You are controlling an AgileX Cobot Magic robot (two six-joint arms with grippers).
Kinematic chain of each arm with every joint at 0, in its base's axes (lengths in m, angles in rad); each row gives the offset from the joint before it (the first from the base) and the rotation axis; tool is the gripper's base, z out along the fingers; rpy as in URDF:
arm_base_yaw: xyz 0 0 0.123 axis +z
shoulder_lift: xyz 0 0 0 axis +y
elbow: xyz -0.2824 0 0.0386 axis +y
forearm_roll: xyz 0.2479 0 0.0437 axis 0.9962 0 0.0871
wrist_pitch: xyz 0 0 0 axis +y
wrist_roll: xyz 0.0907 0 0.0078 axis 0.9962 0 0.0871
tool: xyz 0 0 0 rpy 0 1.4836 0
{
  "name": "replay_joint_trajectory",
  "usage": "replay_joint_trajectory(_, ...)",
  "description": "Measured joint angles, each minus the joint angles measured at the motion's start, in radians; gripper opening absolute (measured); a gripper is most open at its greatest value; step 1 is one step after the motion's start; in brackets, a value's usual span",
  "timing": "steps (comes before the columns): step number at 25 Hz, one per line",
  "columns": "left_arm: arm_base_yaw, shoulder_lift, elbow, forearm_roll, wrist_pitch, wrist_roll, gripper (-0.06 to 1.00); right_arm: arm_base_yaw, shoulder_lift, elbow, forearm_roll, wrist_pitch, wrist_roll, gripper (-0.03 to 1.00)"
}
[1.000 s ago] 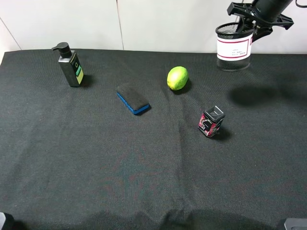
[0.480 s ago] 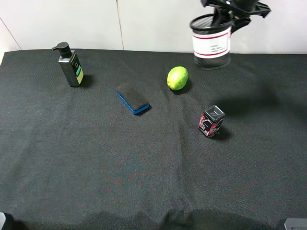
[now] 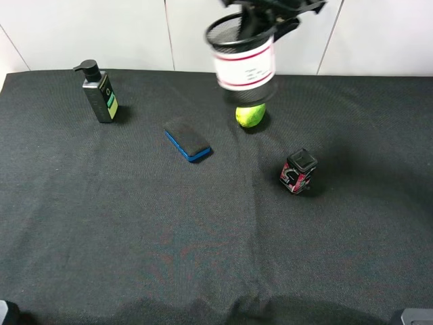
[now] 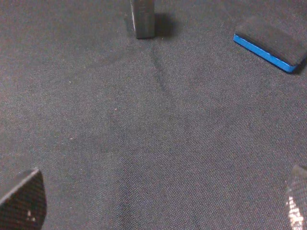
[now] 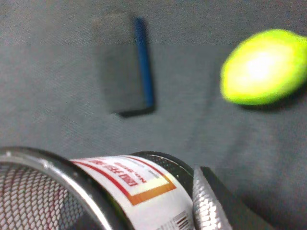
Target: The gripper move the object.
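The object, a black wire-mesh pen cup (image 3: pixel 245 61) with a white, red-bordered label, hangs tilted in the air at the back middle. It hides the top of a lime (image 3: pixel 251 115). My right gripper (image 3: pixel 269 15) is shut on the cup's rim from above. In the right wrist view one finger (image 5: pixel 213 203) presses against the outside of the cup (image 5: pixel 110 191). My left gripper (image 4: pixel 158 206) is open above bare cloth, with only its two fingertips showing at the edges of its view.
A black cloth covers the table (image 3: pixel 135 230). On it stand a dark pump bottle (image 3: pixel 99 92) at the back left, a blue-edged eraser (image 3: pixel 187 139) left of the lime, and a small red-black box (image 3: pixel 298 170) to the right of centre.
The right gripper has carried the cup leftwards from the back right corner, and it now hangs in front of the lime. Nothing else has moved.
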Motion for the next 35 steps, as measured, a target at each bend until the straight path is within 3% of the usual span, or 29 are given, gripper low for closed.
replay_joint_trajectory(10,0.000,0.000,0.000,0.000,0.000,0.000,1.00,0.197,0.000,0.000,0.008,-0.017,0.054,0.22)
replay_joint_trajectory(17,0.000,0.000,0.000,0.000,0.000,0.000,1.00,0.284,0.000,0.000,0.038,-0.138,0.079,0.22)
replay_joint_trajectory(23,0.000,0.000,0.000,0.000,0.000,0.000,1.00,0.302,0.001,0.000,0.092,-0.266,0.082,0.22)
replay_joint_trajectory(29,0.000,0.000,0.000,0.000,0.000,0.000,1.00,0.302,0.050,0.000,0.176,-0.349,0.052,0.22)
replay_joint_trajectory(35,0.000,0.000,0.000,0.000,0.000,0.000,1.00,0.302,0.099,0.000,0.193,-0.422,0.028,0.22)
